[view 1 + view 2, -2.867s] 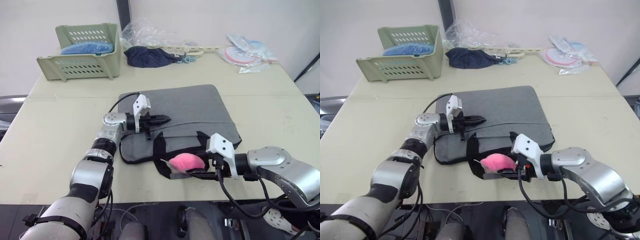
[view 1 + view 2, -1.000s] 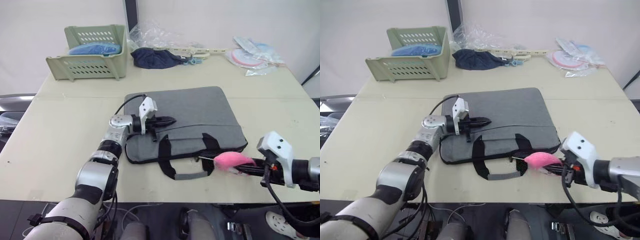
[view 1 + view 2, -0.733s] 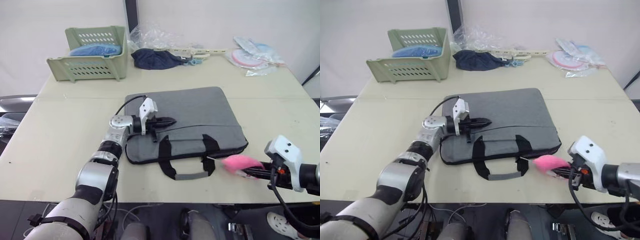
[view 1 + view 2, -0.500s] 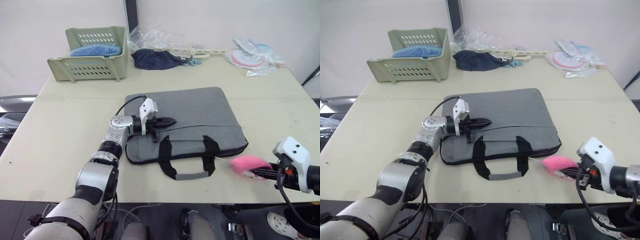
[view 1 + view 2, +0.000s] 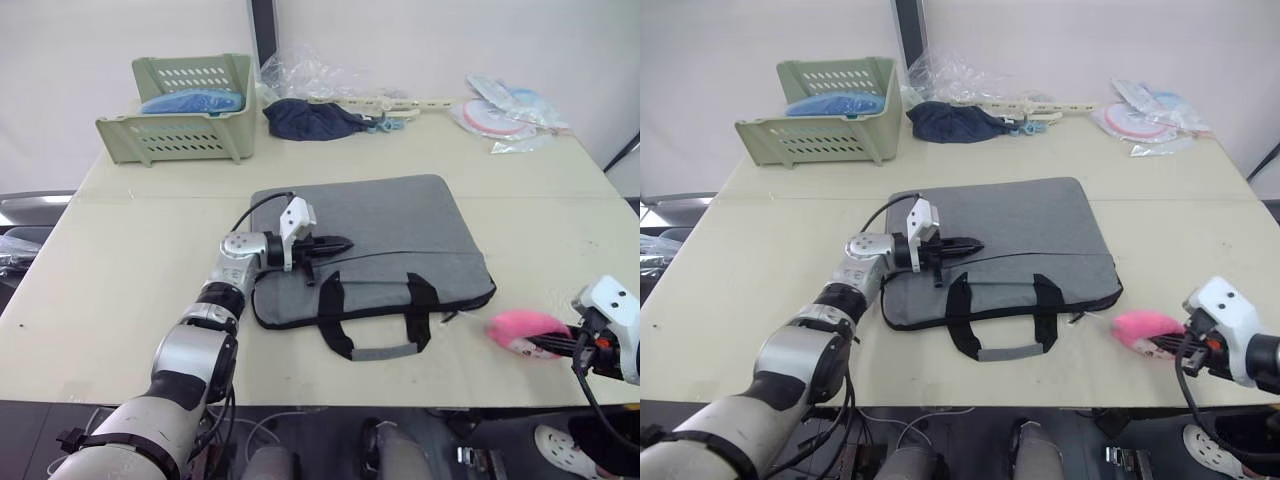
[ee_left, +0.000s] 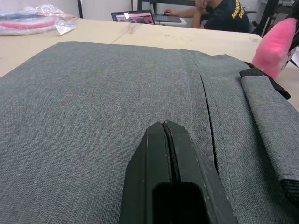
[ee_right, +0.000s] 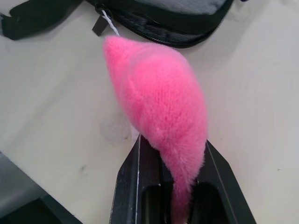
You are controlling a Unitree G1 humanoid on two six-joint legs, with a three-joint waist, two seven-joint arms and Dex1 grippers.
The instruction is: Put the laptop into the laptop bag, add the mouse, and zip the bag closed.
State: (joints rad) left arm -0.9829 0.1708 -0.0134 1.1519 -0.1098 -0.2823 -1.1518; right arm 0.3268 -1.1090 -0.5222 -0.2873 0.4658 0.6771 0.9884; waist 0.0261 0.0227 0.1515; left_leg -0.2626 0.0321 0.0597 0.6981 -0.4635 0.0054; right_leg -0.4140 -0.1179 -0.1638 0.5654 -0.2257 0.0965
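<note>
The right gripper (image 7: 172, 186) squeezed the pink fluffy tag (image 5: 527, 327) (tied to the zip by a thin string), just off the laptop bag (image 5: 400, 235) corner. The left gripper (image 5: 336, 242) rested clenched on top. Best pull straight along the zip, bag pinned

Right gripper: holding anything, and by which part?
Yes: the right gripper pinches the pink plush toy by its narrow end, clear of the grey laptop bag.
</note>
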